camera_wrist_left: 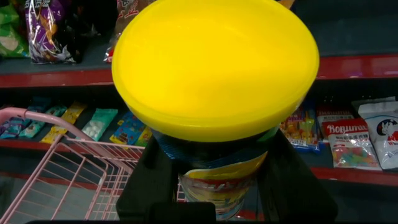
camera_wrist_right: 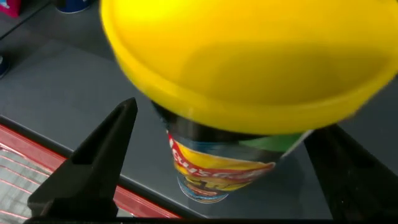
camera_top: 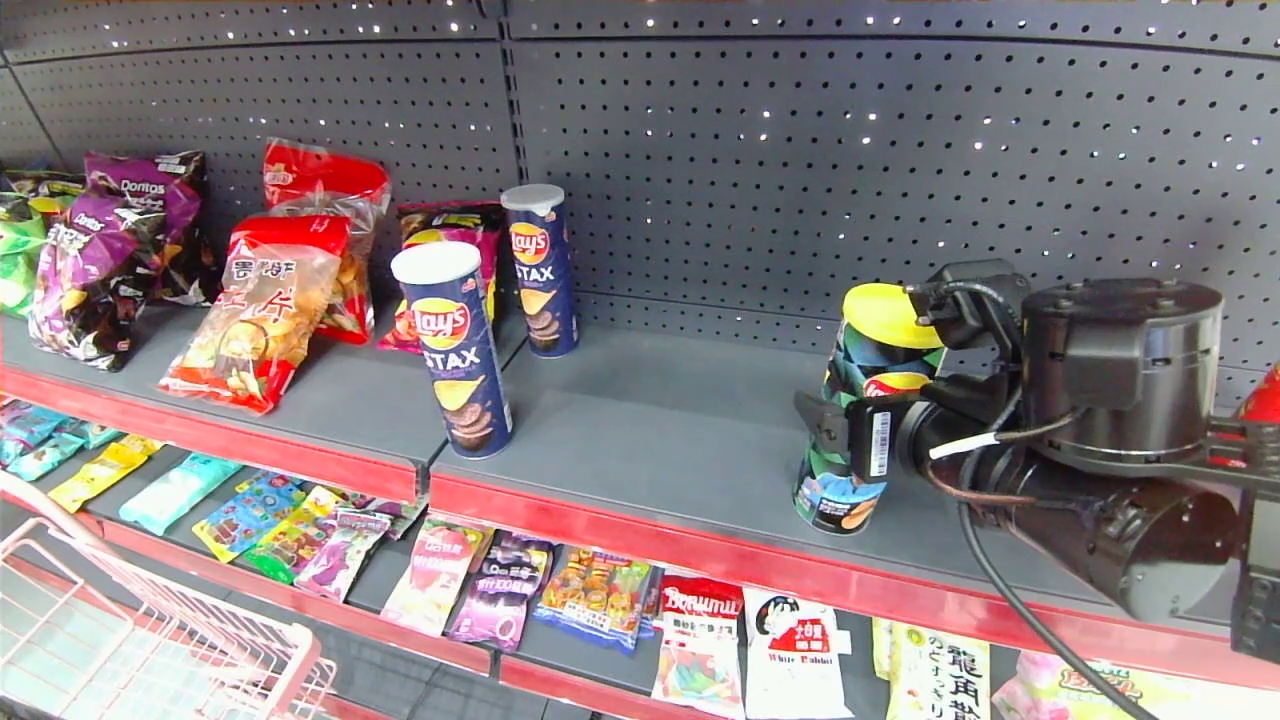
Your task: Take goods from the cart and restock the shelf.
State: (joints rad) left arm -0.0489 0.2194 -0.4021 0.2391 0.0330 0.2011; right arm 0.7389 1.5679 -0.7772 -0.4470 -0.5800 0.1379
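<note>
The right gripper has its fingers apart around a yellow-lidded can, which stands upright on the grey shelf near the red front edge. Behind it is a perforated back wall. The left gripper is clamped on a second can, and the pink cart is below it.

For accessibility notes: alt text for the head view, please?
The right gripper sits open around an upright yellow-lidded crisp can on the grey metal shelf; two blue white-lidded cans stand farther left, beside snack bags.
</note>
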